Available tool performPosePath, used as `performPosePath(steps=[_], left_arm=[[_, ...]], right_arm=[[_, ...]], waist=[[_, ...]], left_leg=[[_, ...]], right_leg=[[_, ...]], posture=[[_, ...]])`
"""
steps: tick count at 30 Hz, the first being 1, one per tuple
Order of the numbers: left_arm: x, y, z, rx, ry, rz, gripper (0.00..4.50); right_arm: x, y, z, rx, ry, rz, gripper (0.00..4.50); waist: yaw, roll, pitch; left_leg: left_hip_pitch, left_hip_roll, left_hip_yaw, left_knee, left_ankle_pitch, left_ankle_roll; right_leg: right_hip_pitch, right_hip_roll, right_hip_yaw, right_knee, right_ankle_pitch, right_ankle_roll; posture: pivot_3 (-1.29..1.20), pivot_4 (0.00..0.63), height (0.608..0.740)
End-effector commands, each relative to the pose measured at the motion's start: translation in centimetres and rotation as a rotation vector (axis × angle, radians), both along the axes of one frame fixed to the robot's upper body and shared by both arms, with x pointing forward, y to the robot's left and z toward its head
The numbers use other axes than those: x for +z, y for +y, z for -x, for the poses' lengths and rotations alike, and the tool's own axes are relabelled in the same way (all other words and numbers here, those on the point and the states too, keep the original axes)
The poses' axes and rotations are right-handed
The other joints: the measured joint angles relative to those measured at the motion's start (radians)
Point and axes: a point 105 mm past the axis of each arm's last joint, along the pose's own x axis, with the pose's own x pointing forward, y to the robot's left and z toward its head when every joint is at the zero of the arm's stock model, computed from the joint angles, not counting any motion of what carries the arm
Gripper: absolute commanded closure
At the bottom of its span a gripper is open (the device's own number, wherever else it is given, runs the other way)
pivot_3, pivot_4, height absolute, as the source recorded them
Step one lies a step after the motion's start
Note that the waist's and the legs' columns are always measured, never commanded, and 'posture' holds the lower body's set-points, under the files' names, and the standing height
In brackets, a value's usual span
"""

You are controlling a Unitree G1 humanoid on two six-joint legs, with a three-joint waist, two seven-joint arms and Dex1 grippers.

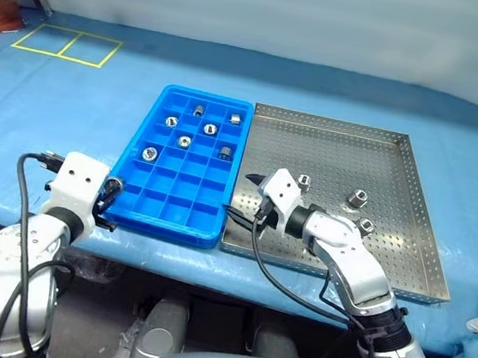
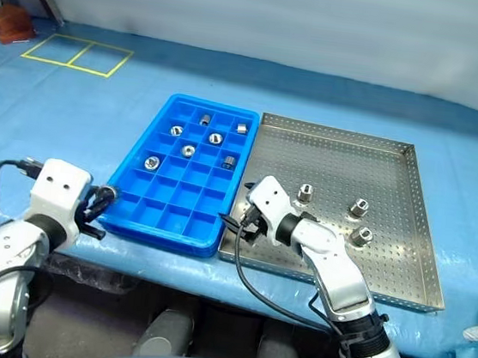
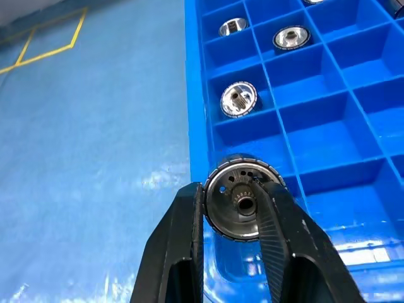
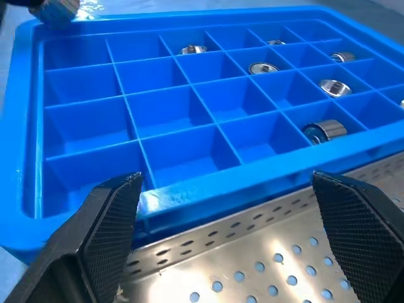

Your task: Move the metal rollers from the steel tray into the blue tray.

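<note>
Roller (image 3: 240, 205) between left pincer (image 3: 232, 218) fingers

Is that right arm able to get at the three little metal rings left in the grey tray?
Probably yes. The right gripper is open, holding nothing, already over the steel tray, and nothing lies between it and the metal rollers.

This looks like a workshop or robot test bench rather than a home: a long worktable covered in glossy blue plastic sheeting (image 1: 82, 118) carries a grey perforated steel tray (image 1: 395, 175) with low rims beside a bright blue plastic tray (image 1: 166, 210) gridded into square compartments, holding small shiny metal rollers (image 1: 171, 122) like sorted machine parts. Yellow tape rectangles (image 1: 67, 44) mark a zone near the table's far left corner, and a plain pale sheet wall (image 1: 284, 11) backs the far edge
</note>
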Motion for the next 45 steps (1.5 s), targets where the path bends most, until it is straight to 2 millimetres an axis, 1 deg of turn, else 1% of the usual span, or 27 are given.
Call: performPosePath(steps=[1,5,9,11,13,14,17,21,24,25,31,35,38,41,43,45], left_arm=[[-0.1,-0.4,-0.1,-0.007,-0.01,-0.001,3.64],[-0.9,-0.3,-0.4,0.003,0.008,0.015,3.64],[-1.2,0.1,-0.8,0.005,0.01,-0.022,3.64],[-1.2,-0.1,-1.1,-0.012,0.005,-0.021,2.92],[-1.2,-0.4,-1.2,-0.037,0.006,-0.026,2.45],[-1.1,-0.3,-1.3,-0.026,0.001,-0.028,2.07],[0.0,-0.8,-2.0,-0.028,-0.07,0.04,1.09],[2.2,-2.5,-2.7,-0.118,-0.212,0.135,1.09],[3.2,-4.5,-2.7,-0.235,-0.274,0.222,1.09],[3.2,-5.5,-2.5,-0.292,-0.273,0.247,1.09],[2.2,-8.7,-1.8,-0.518,-0.2,0.289,1.09],[1.6,-10.5,-2.4,-0.609,-0.174,0.307,1.09],[1.2,-12.3,-3.3,-0.669,-0.168,0.314,1.09],[1.0,-14.6,-4.0,-0.745,-0.185,0.335,1.09],[0.9,-15.6,-4.2,-0.776,-0.195,0.338,1.09],[0.5,-16.8,-4.9,-0.817,-0.185,0.323,1.09]], right_arm=[[1.0,0.5,0.1,0.03,-0.028,-0.019,0.0],[1.0,0.5,0.2,0.032,-0.028,-0.015,0.0],[0.9,0.3,0.2,0.021,-0.03,-0.009,0.0],[0.9,0.2,0.3,0.015,-0.031,-0.008,0.0],[0.9,0.1,0.3,0.011,-0.032,-0.007,0.0],[0.9,0.1,0.3,0.009,-0.033,-0.007,0.0],[0.9,0.0,0.3,0.0,-0.033,-0.008,0.0],[0.7,-0.2,0.3,-0.012,-0.036,0.001,0.0],[0.7,-0.5,0.3,-0.025,-0.042,0.015,0.0],[0.6,-0.8,0.2,-0.038,-0.043,0.025,0.0],[0.4,-1.9,0.4,-0.095,-0.032,0.045,0.0],[0.4,-2.7,1.1,-0.138,-0.028,0.057,0.0],[0.6,-3.8,1.2,-0.227,-0.033,0.072,0.0],[0.7,-5.3,0.9,-0.357,-0.03,0.087,0.0],[0.7,-5.8,1.0,-0.39,-0.026,0.093,0.0],[0.7,-6.4,1.3,-0.423,-0.018,0.107,0.0]], waist=[[0.013,0.0,0.0],[0.024,0.0,0.0],[0.024,0.0,0.0],[0.026,0.0,0.0],[0.029,0.0,0.0],[0.03,0.0,0.0],[0.033,0.0,0.0],[0.04,0.0,0.0],[0.041,0.001,0.0],[0.041,0.001,0.0],[0.038,0.002,0.0],[0.033,0.002,0.0],[0.021,0.002,0.0],[0.002,0.003,0.0],[-0.018,0.003,0.0],[-0.033,0.003,0.0]], left_leg=[[0.0,0.0,0.0,0.0,0.0,0.0],[-0.001,0.0,0.0,-0.002,0.0,0.0],[-0.001,0.0,0.001,-0.003,0.0,0.0],[-0.002,0.0,0.001,-0.003,0.0,0.0],[-0.002,0.0,0.001,-0.004,0.0,0.0],[-0.003,0.0,0.001,-0.004,0.0,-0.001],[-0.004,-0.001,0.002,-0.003,-0.001,-0.001],[-0.007,-0.004,0.003,-0.002,-0.001,-0.001],[-0.008,-0.006,0.004,-0.002,-0.001,-0.001],[-0.009,-0.006,0.004,-0.002,-0.001,-0.001],[-0.009,-0.007,0.004,-0.002,-0.001,-0.001],[-0.01,-0.007,0.005,-0.001,-0.001,-0.001],[-0.01,-0.007,0.005,0.0,-0.001,-0.001],[-0.012,-0.007,0.005,-0.001,-0.001,-0.001],[-0.014,-0.007,0.004,-0.001,-0.001,-0.001],[-0.015,-0.007,0.004,-0.001,-0.001,0.0]], right_leg=[[-0.001,0.0,0.0,0.0,0.0,0.0],[-0.002,0.0,0.0,0.0,-0.001,-0.001],[-0.003,0.0,0.0,0.0,-0.001,-0.002],[-0.004,0.0,0.0,-0.001,-0.001,-0.002],[-0.004,0.0,-0.001,-0.002,-0.001,-0.002],[-0.004,-0.001,-0.001,-0.003,-0.001,-0.002],[-0.003,-0.002,-0.001,-0.005,-0.001,-0.001],[-0.004,-0.006,-0.002,-0.009,0.001,0.002],[-0.004,-0.008,-0.002,-0.01,0.002,0.003],[-0.004,-0.009,-0.002,-0.01,0.002,0.003],[-0.005,-0.009,-0.001,-0.011,0.002,0.004],[-0.005,-0.009,-0.001,-0.011,0.002,0.004],[-0.005,-0.009,-0.001,-0.011,0.002,0.004],[-0.006,-0.009,-0.001,-0.012,0.002,0.004],[-0.007,-0.009,-0.001,-0.013,0.002,0.005],[-0.008,-0.009,-0.002,-0.013,0.002,0.005]], posture=[[0.44,0.15,0.74],[0.43,0.15,0.74],[0.41,0.15,0.74],[0.39,0.15,0.74],[0.39,0.15,0.74],[0.38,0.15,0.74],[0.37,0.15,0.74],[0.35,0.15,0.74],[0.33,0.15,0.74],[0.32,0.15,0.74],[0.27,0.15,0.74],[0.22,0.15,0.74],[0.16,0.15,0.74],[0.12,0.15,0.74],[0.1,0.15,0.74],[0.07,0.15,0.74]])
